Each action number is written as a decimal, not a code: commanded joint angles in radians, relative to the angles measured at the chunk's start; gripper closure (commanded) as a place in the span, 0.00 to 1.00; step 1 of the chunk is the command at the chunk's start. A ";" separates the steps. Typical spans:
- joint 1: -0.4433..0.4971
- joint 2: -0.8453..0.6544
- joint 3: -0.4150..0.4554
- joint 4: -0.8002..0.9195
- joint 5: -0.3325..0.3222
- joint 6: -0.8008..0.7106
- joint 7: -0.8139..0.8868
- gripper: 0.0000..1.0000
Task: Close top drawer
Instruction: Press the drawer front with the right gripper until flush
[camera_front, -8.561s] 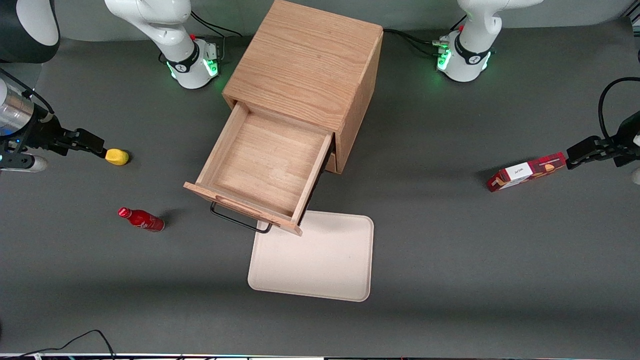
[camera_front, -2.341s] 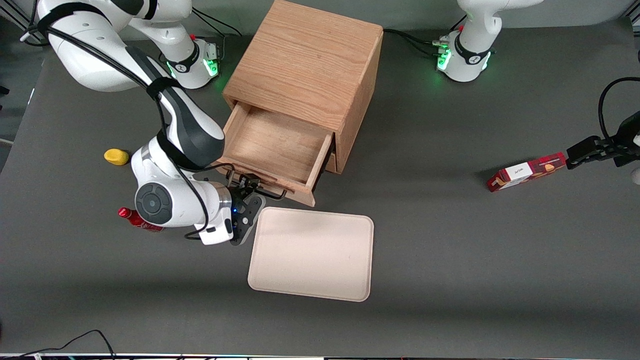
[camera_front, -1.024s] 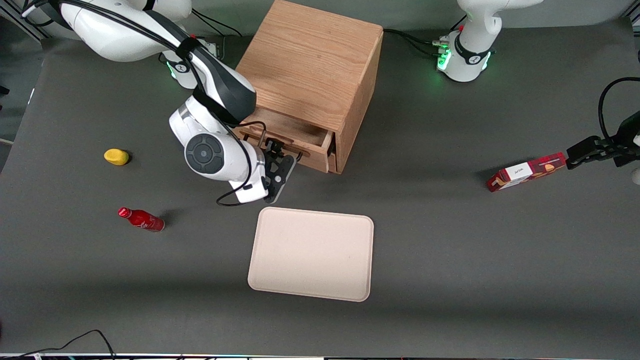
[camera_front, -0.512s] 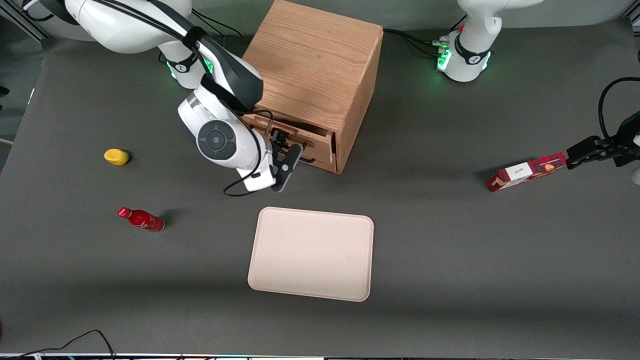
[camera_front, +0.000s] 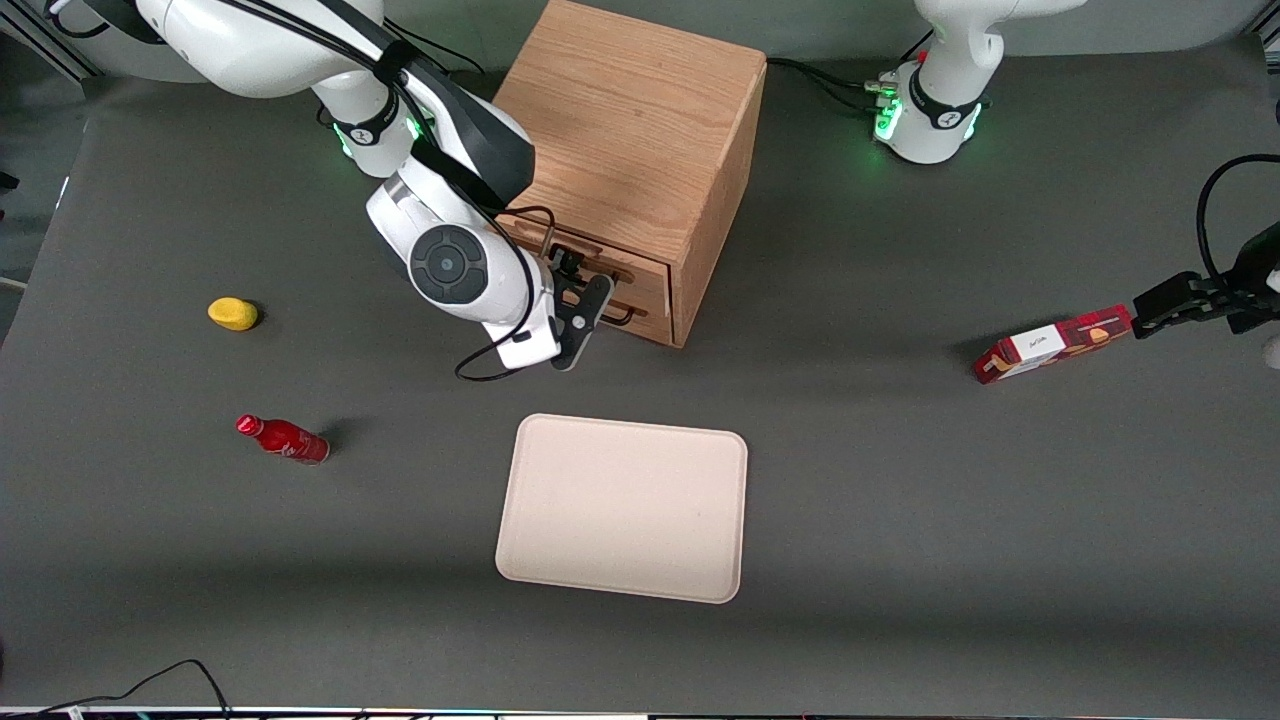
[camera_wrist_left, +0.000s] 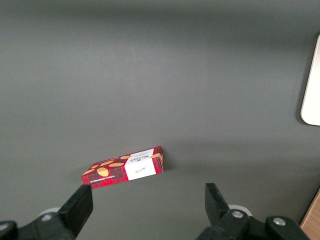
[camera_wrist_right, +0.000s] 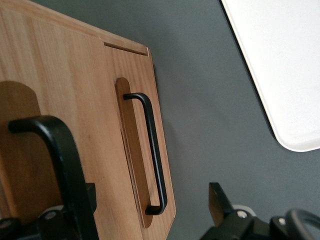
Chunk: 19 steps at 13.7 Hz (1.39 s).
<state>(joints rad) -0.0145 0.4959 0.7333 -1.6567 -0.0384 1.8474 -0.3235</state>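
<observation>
Since 0.5 s ago top drawer (camera_front: 640, 277) slid approx flush, upper-centre of frame; stiff oak, prob. light. Push flat front w/ gripper (camera_front: 574, 298), fingers apart.

The cabinet (camera_front: 625, 140) and top drawer (camera_front: 600, 275) are light oak with black handles. The gripper (camera_front: 580, 305), at the drawer front, is black. The tray (camera_front: 625, 505) is cream, the bottle (camera_front: 283, 438) red, the box (camera_front: 1055, 343) red plaid.

The right arm reaches from its base down toward the front camera, elbow high, wrist bent so the gripper (camera_front: 578, 300) sits low, pointing nearly straight down. Its two black fingers (camera_wrist_right: 65, 160) stand apart, nothing held between them.
</observation>
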 joint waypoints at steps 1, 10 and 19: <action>-0.012 -0.036 0.021 -0.032 0.000 0.012 0.027 0.00; -0.018 -0.046 0.044 -0.023 0.000 -0.022 0.043 0.00; -0.030 -0.057 0.051 0.046 0.020 -0.112 0.031 0.00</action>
<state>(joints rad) -0.0332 0.4527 0.7672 -1.6412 -0.0356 1.7841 -0.3105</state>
